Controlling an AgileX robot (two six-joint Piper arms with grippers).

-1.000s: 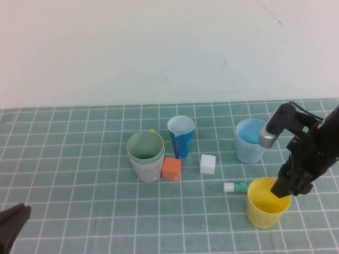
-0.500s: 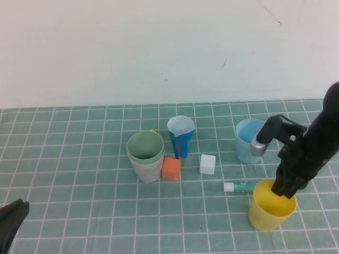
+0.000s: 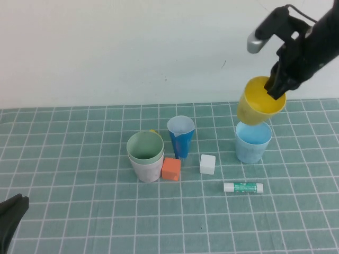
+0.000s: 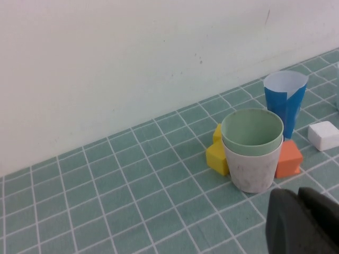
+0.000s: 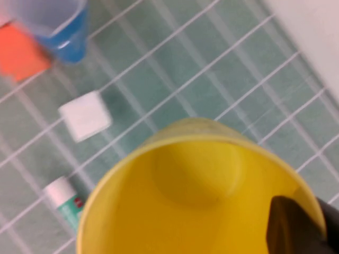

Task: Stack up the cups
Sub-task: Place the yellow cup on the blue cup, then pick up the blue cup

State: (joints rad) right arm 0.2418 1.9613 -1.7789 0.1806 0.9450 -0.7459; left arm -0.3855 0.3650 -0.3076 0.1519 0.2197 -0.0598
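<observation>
1. The right gripper [image 3: 275,89] is raised well above the desk, its jaws closed over the rim of the yellow cup [image 3: 258,101]. One finger [image 5: 296,227] shows inside the cup; the outer one is hidden behind the wall.
2. The yellow cup hangs tilted in the air, directly over the light blue cup [image 3: 252,141] and overlapping its far rim in the high view; whether they touch cannot be told.
3. In the right wrist view the yellow cup fills most of the frame and hides the light blue cup.
4. The left gripper [image 3: 9,222] is held high at the near left edge of the desk [image 3: 79,222], mostly cut off. Its jaws look closed and empty.
5. A green cup [image 3: 144,147] is nested in a white cup [image 3: 146,168], with an orange block [image 3: 171,169] beside them.
6. A dark blue cup [image 3: 181,136] stands behind the block.
</observation>
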